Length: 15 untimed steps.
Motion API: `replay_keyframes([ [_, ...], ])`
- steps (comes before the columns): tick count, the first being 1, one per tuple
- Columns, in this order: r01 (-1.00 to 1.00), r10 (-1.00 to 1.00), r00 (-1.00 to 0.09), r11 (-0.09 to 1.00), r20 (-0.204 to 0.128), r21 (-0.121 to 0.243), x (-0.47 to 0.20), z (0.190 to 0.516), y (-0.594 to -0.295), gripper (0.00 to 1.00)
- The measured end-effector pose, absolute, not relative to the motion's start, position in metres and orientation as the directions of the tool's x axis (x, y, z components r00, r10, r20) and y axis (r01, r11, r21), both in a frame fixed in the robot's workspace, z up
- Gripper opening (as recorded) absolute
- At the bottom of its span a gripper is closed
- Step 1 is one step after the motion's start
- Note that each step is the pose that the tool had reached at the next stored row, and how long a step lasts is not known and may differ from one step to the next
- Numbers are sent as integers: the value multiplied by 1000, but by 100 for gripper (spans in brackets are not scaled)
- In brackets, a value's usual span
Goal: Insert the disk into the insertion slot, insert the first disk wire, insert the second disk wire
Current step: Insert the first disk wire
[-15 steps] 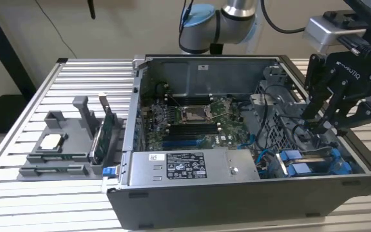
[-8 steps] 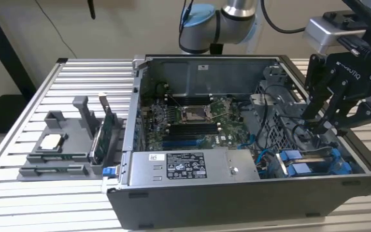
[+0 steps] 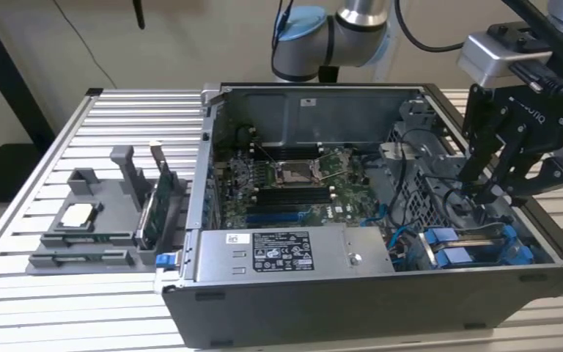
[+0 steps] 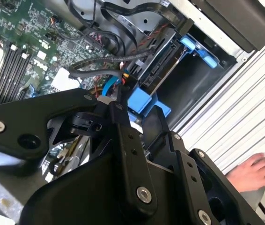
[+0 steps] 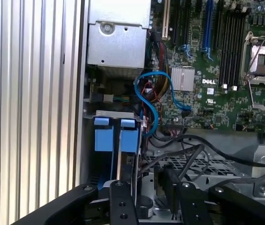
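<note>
**Gripper poised over the drive bay, blue carrier seated in the case corner**

A slatted aluminium table (image 3: 115, 117) carries an open dark-grey computer case (image 3: 340, 308), lying on its side with its interior facing up. Inside, the green motherboard (image 3: 292, 183) covers the floor of the case, and the grey labelled power-supply box (image 3: 281, 253) sits along the near wall. On the table towards the exterior view's left stands a grey parts fixture (image 3: 96, 220), well apart from the arm.

The gripper (image 3: 487, 192) hangs over the case's end at the exterior view's right, pointing down into the bay area. In the first wrist view its fingers (image 5: 123, 201) stand spread apart with nothing pinched between them (a black part shows in the gap, touching neither pad as far as can be seen).

The disk (image 3: 441, 248) sits low in that same corner, its bright blue carrier showing just below the fingertips. In the first wrist view two blue carrier tabs lie side by side beside the case wall. I cannot tell which one belongs to the disk. The insertion slot (image 4: 188, 89) shows in the second wrist view as a dark bay beyond the fingers.

A thin blue cable (image 5: 155, 121) loops between the carrier tabs and the motherboard, beside a bundle of black wires (image 5: 193, 150). A person's hand (image 4: 256, 171) rests on the table outside the case.
</note>
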<state>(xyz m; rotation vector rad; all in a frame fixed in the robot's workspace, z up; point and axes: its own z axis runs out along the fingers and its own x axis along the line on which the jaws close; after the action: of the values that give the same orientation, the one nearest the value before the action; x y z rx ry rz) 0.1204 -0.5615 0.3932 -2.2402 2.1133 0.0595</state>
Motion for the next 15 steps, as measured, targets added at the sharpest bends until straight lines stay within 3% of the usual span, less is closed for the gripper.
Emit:
replay_keyframes([
  [3,-998,-993,65,-63,-93,-25,120,392,-562,40],
  [15,-995,-991,85,-79,-105,-60,120,387,-562,38],
])
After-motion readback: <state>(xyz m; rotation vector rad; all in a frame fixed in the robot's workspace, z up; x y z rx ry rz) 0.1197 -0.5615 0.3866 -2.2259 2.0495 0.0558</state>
